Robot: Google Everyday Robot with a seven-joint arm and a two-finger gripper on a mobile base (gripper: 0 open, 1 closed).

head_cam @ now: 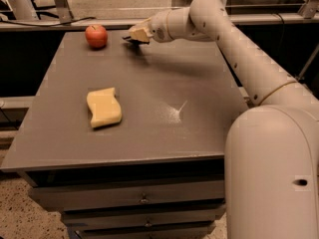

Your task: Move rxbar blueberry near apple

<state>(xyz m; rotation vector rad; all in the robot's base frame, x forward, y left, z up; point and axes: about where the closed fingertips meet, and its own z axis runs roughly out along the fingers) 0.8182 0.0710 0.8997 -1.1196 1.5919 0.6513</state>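
A yellow sponge [103, 107] lay nearest on the grey surface [164, 138]. Toward the far edge the gripper [137, 36] hung just above the surface, its jaws clamped on the dark rxbar blueberry [131, 40], which showed beneath them. The apple [96, 36] stood near, apart from the bar.

Grey table [199, 78] — apple [96, 36] far-left, yellow sponge [104, 107] mid-left; gripper [136, 35] holding rxbar blueberry [133, 41] near far edge.
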